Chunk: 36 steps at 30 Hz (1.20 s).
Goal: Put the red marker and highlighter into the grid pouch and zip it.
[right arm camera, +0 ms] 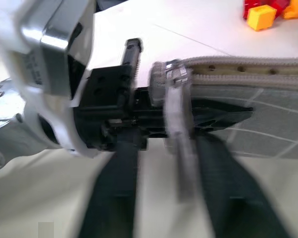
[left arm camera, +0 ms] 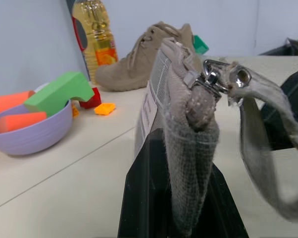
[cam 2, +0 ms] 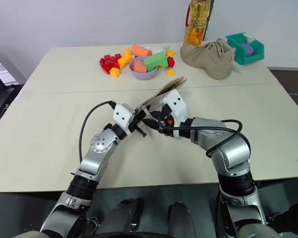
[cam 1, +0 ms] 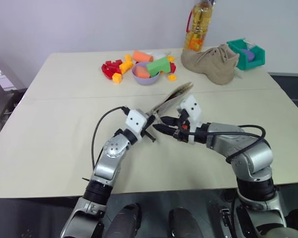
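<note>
just above mid-table, grid pouch [cam 1: 171, 99] held up off the surface on edge, slanting up and away toward the toys. left gripper [cam 1: 150, 130] clamped tight on the pouch's near end; seen from the left wrist, grey gridded fabric pinched between the black fingers [left arm camera: 144, 198], white label on the side, metal zipper slider [left arm camera: 208, 79] at the top of that end, open zip running away behind it, grey pull cord [left arm camera: 268, 148] looping off it to one side. right gripper [cam 1: 161, 128] tip to tip with the left one at the same end of the pouch; from the right wrist, blurred cord [right arm camera: 178, 144] hanging between two dark fingers [right arm camera: 114, 193] that stand apart, so cannot tell whether anything is pinched or how far closed. red marker and highlighter nowhere to be made out.

at the far edge of the table [cam 1: 65, 148]: lilac bowl [cam 1: 145, 75] with orange and green blocks [cam 1: 158, 65], red blocks [cam 1: 110, 68] and yellow blocks [cam 1: 125, 63] strewn beside it. right of those, tan boot [cam 1: 213, 62] lying in front of an oil bottle [cam 1: 199, 25], teal bin [cam 1: 248, 52] at the corner.
</note>
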### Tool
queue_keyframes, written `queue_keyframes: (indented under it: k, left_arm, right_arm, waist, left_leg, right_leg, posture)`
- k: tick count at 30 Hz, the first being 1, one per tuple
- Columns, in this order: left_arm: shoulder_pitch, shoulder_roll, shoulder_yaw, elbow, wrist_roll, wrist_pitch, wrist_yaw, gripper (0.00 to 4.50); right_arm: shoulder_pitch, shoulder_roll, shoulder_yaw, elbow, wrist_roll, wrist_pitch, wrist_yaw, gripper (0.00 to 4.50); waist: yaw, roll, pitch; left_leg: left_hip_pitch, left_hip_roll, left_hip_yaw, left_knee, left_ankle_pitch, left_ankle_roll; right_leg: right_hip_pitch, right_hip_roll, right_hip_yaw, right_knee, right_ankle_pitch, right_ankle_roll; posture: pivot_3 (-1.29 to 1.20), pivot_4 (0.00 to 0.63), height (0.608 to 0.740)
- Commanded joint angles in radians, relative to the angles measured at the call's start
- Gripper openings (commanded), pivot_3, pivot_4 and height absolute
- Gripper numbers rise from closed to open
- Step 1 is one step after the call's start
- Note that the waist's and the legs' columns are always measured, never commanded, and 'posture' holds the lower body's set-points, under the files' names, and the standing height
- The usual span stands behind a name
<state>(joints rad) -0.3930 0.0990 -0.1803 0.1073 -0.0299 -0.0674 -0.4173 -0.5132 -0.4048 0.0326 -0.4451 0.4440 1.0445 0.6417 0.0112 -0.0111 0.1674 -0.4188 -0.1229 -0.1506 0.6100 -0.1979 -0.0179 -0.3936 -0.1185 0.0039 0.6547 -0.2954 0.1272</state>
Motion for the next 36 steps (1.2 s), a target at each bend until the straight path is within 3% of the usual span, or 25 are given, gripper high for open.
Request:
queue_keyframes:
  k: [1, 14, 28, 30, 32, 33, 36]
  left_arm:
    - [0.003, 0.006, 0.008, -0.042, 0.005, -0.016, 0.010, 0.00]
    - [0.064, 0.127, 0.017, -0.061, -0.003, -0.061, -0.075, 0.00]
    - [0.114, 0.176, 0.040, -0.092, -0.027, -0.045, -0.091, 0.00]
    - [0.130, 0.180, 0.045, -0.111, -0.062, -0.022, -0.113, 0.69]
    - [0.146, 0.184, 0.053, -0.139, -0.093, 0.024, -0.124, 1.48]
    - [0.156, 0.187, 0.057, -0.154, -0.103, 0.049, -0.124, 2.04]
    - [0.203, 0.198, 0.088, -0.206, -0.116, 0.119, -0.102, 3.64]
  right_arm:
    - [-0.033, -0.021, -0.023, 0.008, 0.015, -0.017, -0.011, 0.03]
    - [-0.199, -0.256, -0.151, 0.389, -0.147, -0.261, -0.101, 0.03]
    - [-0.112, -0.305, -0.141, 0.388, -0.154, -0.266, -0.074, 0.03]
    - [-0.072, -0.325, -0.137, 0.347, -0.114, -0.259, -0.004, 0.00]
    - [-0.027, -0.344, -0.145, 0.313, -0.077, -0.254, 0.049, 0.57]
    - [-0.006, -0.351, -0.150, 0.300, -0.067, -0.260, 0.065, 0.89]
    - [0.066, -0.366, -0.172, 0.289, -0.061, -0.307, 0.099, 2.44]
  waist:
    - [0.000, 0.000, 0.000]
    - [0.000, 0.000, 0.000]
    - [-0.006, 0.000, 0.000]
    - [-0.004, 0.000, 0.000]
    - [-0.002, 0.000, 0.000]
    - [-0.001, 0.000, 0.000]
    - [-0.001, 0.000, 0.000]
  left_leg:
    - [0.000, 0.000, 0.000, 0.001, 0.000, 0.001]
    - [-0.003, 0.000, 0.001, 0.002, -0.001, 0.001]
    - [-0.003, 0.000, 0.002, 0.002, -0.001, 0.001]
    - [-0.004, 0.000, 0.002, 0.002, -0.001, 0.001]
    - [-0.004, 0.000, 0.002, 0.002, -0.001, 0.002]
    - [-0.004, 0.000, 0.002, 0.002, -0.002, 0.003]
    - [-0.004, 0.000, 0.002, 0.003, -0.002, 0.003]
  right_leg:
    - [0.000, 0.000, 0.000, 0.000, 0.000, 0.000]
    - [-0.002, 0.000, 0.000, 0.000, 0.000, 0.000]
    - [-0.003, 0.000, 0.002, 0.000, 0.000, 0.000]
    - [-0.003, 0.000, 0.002, 0.000, 0.000, 0.000]
    - [-0.003, 0.000, 0.002, 0.000, 0.000, 0.001]
    - [-0.003, 0.000, 0.002, 0.000, 0.000, 0.001]
    - [-0.003, 0.000, 0.002, 0.000, 0.000, 0.001]
  posture:
    - [0.00, 0.150, 0.740]
    - [0.00, 0.150, 0.740]
    - [0.00, 0.150, 0.740]
    - [0.00, 0.150, 0.740]
    - [0.00, 0.150, 0.740]
    - [0.00, 0.150, 0.740]
    - [0.00, 0.150, 0.740]
